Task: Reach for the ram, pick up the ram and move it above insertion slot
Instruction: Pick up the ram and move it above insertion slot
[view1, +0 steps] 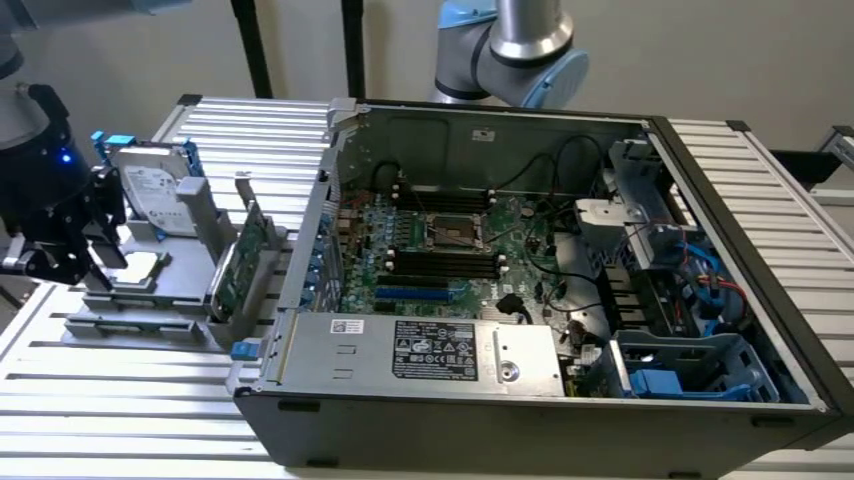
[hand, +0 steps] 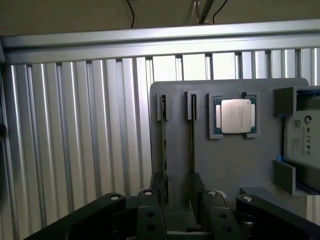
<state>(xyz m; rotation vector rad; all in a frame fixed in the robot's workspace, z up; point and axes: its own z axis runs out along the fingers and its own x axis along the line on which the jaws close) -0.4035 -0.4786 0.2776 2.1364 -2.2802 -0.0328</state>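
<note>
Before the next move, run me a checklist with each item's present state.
1. Tool open: ok.
2. Tool holding nothing: ok.
3. Ram and second ram standing on edge in the holder: ok.
4. Tool centred on one ram: cannot tell; its fingers sit close to both.
5. Memory slots free: ok, they look empty.
6. Case open on top: ok.
</note>
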